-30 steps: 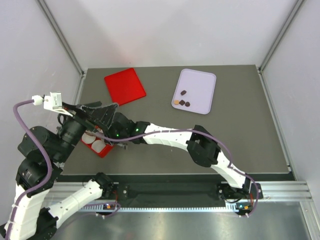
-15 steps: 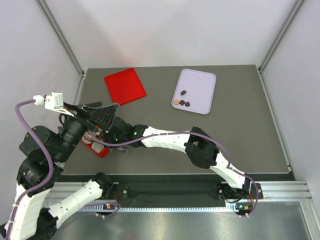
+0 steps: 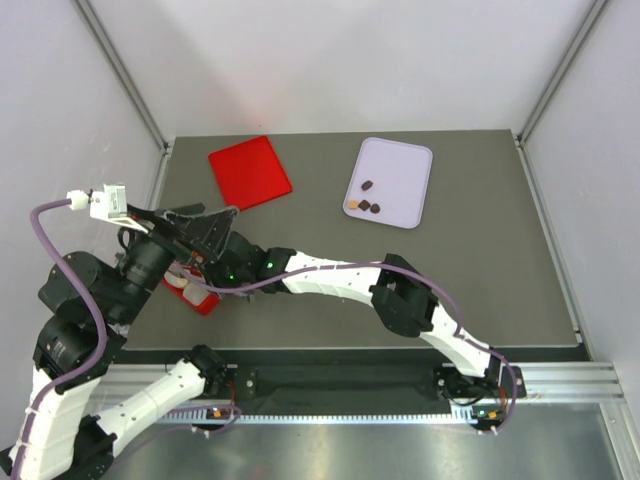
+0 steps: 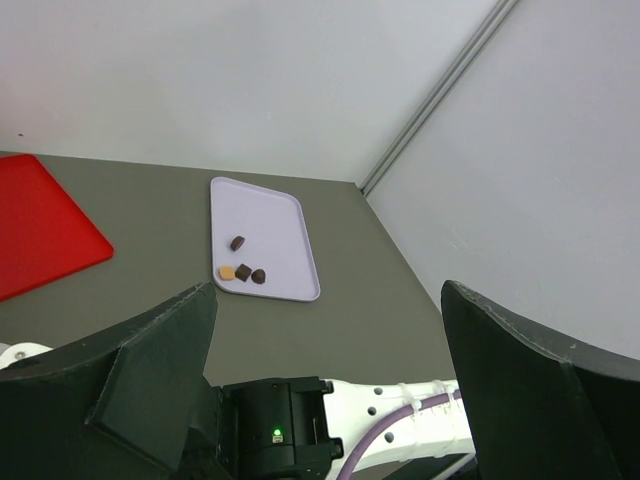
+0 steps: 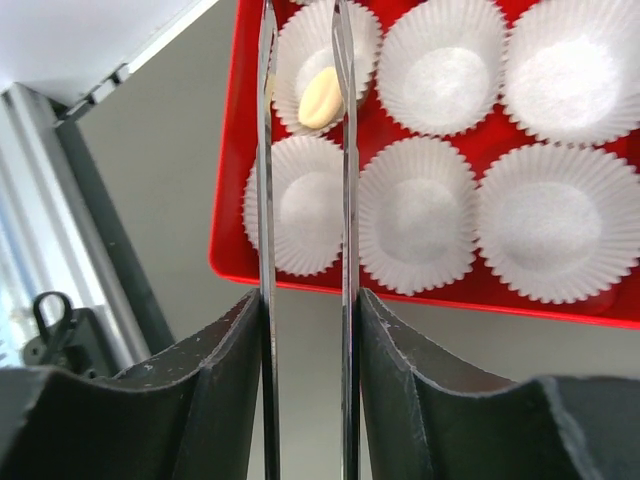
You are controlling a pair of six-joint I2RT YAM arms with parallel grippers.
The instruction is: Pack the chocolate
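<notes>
Four chocolates, three dark brown and one tan, lie on the lavender tray (image 3: 395,180) at its near left (image 3: 366,205); they also show in the left wrist view (image 4: 243,271). A pale tan chocolate (image 5: 320,97) lies in a white paper cup of the red box (image 5: 230,200). My right gripper (image 5: 303,60) hangs over that cup, its thin blades apart, one on each side of the piece. In the top view it (image 3: 203,277) sits half hidden under my right gripper. The left gripper (image 4: 330,300) is wide open and empty, raised above the right arm.
A flat red lid (image 3: 249,171) lies at the back left. The red box (image 3: 203,298) sits at the table's left edge, its other paper cups (image 5: 415,215) empty. The right arm stretches across the near table. Metal frame posts stand at the back corners.
My right gripper has shifted only slightly over the red box. The left arm has hardly moved.
</notes>
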